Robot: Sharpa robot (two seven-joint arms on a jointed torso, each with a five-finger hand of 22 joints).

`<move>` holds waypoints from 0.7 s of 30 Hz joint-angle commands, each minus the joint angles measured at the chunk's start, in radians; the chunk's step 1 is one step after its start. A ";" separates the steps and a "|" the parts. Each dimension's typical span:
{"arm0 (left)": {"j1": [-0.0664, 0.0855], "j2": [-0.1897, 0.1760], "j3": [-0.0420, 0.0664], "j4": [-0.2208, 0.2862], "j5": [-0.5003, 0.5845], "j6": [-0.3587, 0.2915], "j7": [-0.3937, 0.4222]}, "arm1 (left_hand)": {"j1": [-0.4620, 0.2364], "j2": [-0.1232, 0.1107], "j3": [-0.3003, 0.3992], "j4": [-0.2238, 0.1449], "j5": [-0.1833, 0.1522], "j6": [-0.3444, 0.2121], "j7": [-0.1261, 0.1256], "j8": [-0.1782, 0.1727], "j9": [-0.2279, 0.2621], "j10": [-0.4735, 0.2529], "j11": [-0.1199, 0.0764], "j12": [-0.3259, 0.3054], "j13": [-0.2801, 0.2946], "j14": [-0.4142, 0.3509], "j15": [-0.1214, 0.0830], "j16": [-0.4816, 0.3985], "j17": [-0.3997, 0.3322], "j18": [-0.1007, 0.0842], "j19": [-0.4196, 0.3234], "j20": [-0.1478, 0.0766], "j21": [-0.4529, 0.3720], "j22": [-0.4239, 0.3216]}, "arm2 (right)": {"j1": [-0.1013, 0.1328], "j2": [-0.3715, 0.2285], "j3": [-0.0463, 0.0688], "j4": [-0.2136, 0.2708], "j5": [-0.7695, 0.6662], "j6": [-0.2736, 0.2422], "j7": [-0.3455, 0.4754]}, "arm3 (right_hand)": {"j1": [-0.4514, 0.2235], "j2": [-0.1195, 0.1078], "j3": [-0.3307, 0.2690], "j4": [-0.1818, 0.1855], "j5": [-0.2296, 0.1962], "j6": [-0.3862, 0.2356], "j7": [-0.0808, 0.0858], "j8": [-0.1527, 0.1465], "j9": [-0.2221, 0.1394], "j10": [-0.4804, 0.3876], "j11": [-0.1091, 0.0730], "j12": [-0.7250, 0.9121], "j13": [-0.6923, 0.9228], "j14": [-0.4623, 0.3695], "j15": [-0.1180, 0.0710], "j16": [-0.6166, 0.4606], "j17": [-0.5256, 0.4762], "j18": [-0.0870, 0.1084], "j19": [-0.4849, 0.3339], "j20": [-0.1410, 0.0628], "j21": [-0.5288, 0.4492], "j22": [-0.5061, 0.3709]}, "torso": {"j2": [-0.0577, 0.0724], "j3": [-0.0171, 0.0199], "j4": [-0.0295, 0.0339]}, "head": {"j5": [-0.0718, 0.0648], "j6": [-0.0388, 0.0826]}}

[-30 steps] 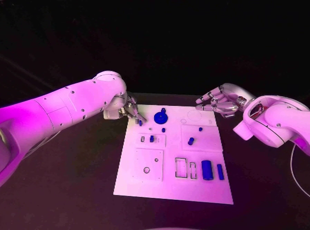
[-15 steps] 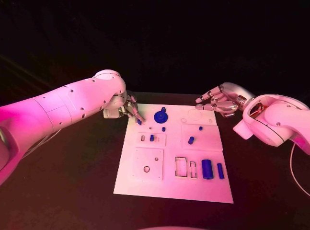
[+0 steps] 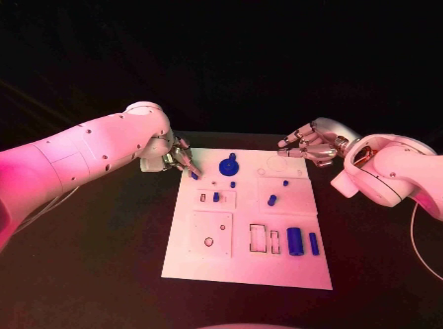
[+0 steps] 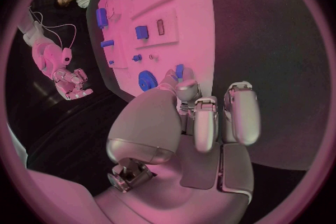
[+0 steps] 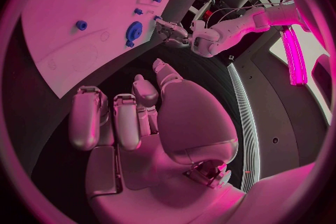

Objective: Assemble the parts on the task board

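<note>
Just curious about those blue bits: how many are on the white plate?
9: a gear, a small piece against it, a piece at the left hand, four small ones mid-board, two bars nearest. More may be hidden.

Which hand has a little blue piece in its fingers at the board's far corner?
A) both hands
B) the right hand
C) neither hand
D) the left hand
D: the left hand pinches a small blue part at the board's far left corner, while the right hand hovers with nothing in it.
</note>
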 commanded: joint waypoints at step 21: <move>-0.047 -0.191 0.000 0.379 -0.048 -0.271 0.049 | -0.026 -0.073 0.209 -0.058 0.002 -0.002 -0.011 0.033 0.052 0.036 -0.007 0.017 0.022 0.105 -0.011 0.002 0.263 -0.008 0.028 -0.013 0.023 0.076 | -0.019 0.007 -0.001 -0.024 0.055 0.022 0.011 | -0.001 0.012 -0.003 0.006 0.005 0.002 0.001 0.002 -0.001 -0.005 -0.002 -0.005 0.000 0.066 -0.001 -0.006 0.089 0.019 -0.007 -0.002 -0.005 -0.002 | -0.002 -0.0028 0.0030 | -0.005 0.004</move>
